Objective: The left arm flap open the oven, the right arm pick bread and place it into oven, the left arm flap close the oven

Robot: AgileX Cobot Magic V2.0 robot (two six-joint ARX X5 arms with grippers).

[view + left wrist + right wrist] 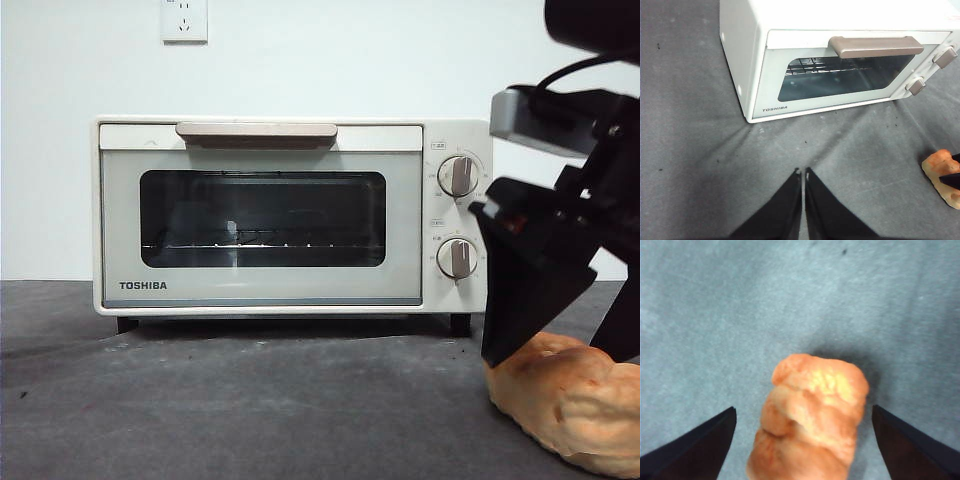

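Dark grey felt-like cloth covers the table, and a plain white wall with a white power socket stands behind it. On the cloth, close to the wall, a cream-white toaster oven is set facing forward, its brand name TOSHIBA printed at the lower left of the door. The door is shut, with a beige bar handle across its top edge and a dark glass window through which a wire rack can be made out. Two round knobs are stacked one above the other on the right side of the oven's face. A lumpy golden-orange loaf of bread lies on the cloth to the right of the oven and nearer the front camera, well apart from the oven. The right gripper is lowered over the loaf with its two black jaws spread wide, one on each side of the bread; neither jaw is seen touching it in the wrist view, and nothing is held. In the front view this gripper is seen as a large dark shape at the right edge, with one pointed jaw reaching down to the loaf's top. The left gripper is held above bare cloth in front of the oven's left half, away from the door, its jaws pressed together with only a thin slit between them and nothing gripped. From its wrist camera the oven's closed door and, far to one side, an end of the bread are visible.
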